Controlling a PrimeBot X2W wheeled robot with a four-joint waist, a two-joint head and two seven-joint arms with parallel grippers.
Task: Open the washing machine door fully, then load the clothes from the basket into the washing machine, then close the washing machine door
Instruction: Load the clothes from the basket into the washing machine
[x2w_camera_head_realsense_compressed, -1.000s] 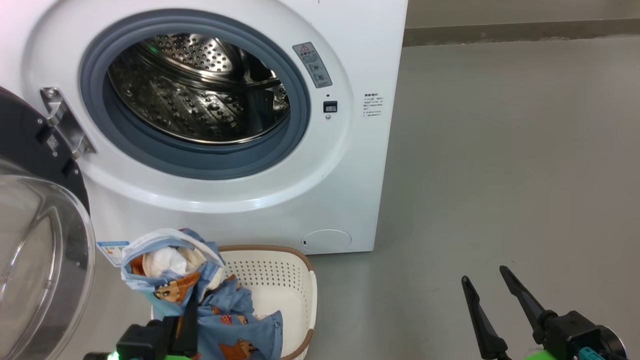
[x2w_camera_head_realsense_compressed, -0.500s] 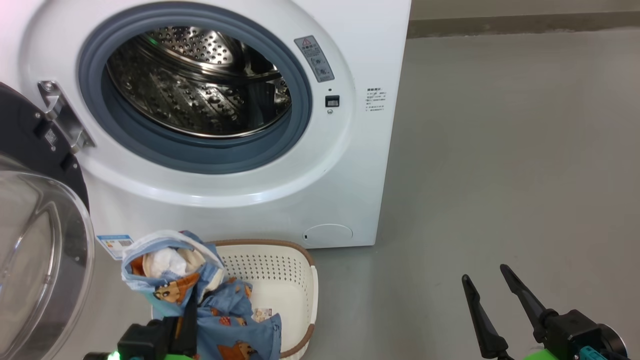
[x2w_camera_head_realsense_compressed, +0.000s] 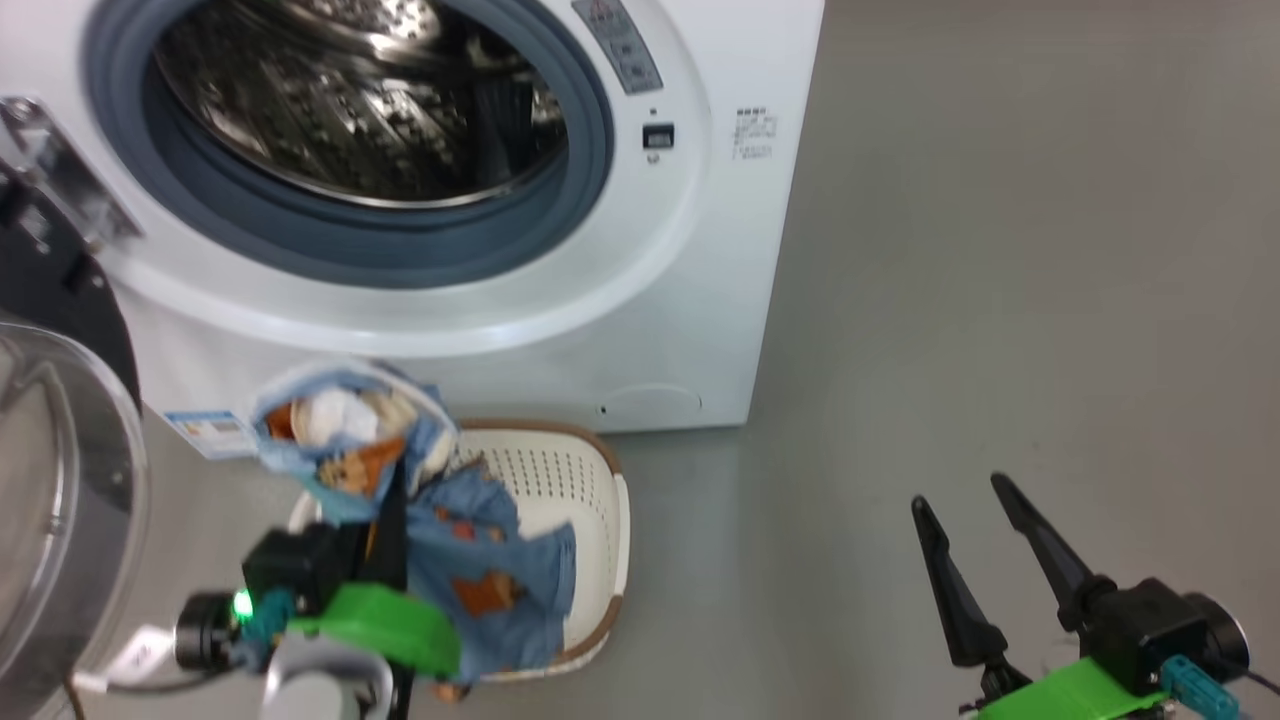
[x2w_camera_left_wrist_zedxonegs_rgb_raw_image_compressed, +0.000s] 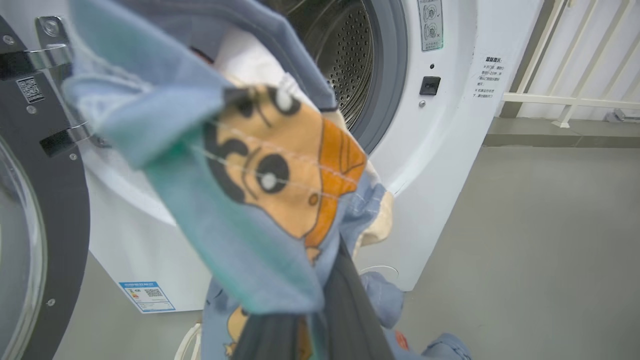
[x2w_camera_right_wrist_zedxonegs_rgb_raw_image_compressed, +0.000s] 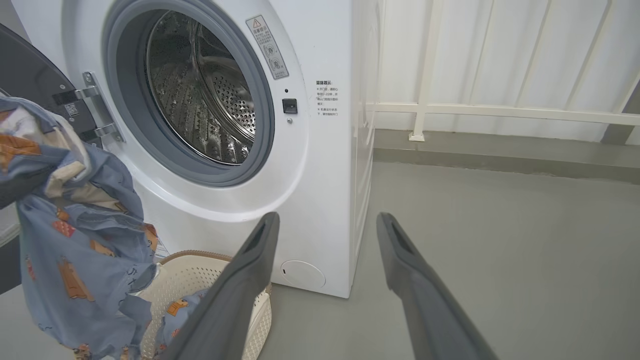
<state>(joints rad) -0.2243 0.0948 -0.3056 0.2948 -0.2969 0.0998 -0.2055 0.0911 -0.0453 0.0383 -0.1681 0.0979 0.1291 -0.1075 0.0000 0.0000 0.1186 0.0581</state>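
Observation:
The washing machine (x2w_camera_head_realsense_compressed: 690, 300) stands with its steel drum (x2w_camera_head_realsense_compressed: 360, 110) exposed, and the washing machine door (x2w_camera_head_realsense_compressed: 55, 480) is swung wide open at the left. My left gripper (x2w_camera_head_realsense_compressed: 393, 505) is shut on a light-blue bundle of the clothes (x2w_camera_head_realsense_compressed: 345, 440) printed with orange figures, held above the left half of the basket (x2w_camera_head_realsense_compressed: 585, 500). In the left wrist view the cloth (x2w_camera_left_wrist_zedxonegs_rgb_raw_image_compressed: 250, 165) drapes over my dark fingers (x2w_camera_left_wrist_zedxonegs_rgb_raw_image_compressed: 350, 310), in front of the drum opening. More blue cloth (x2w_camera_right_wrist_zedxonegs_rgb_raw_image_compressed: 182, 307) lies in the basket (x2w_camera_right_wrist_zedxonegs_rgb_raw_image_compressed: 205, 277). My right gripper (x2w_camera_head_realsense_compressed: 957, 492) is open and empty over bare floor to the right.
Grey floor (x2w_camera_head_realsense_compressed: 1000, 250) stretches right of the machine. A white railing (x2w_camera_right_wrist_zedxonegs_rgb_raw_image_compressed: 500, 110) runs along the wall behind. The open door's glass bowl (x2w_camera_left_wrist_zedxonegs_rgb_raw_image_compressed: 15, 240) bulges close on my left side.
The head camera has tilted down, so the machine sits higher in view. My left gripper has moved the blue bundle a little, still above the basket. The right gripper stays open.

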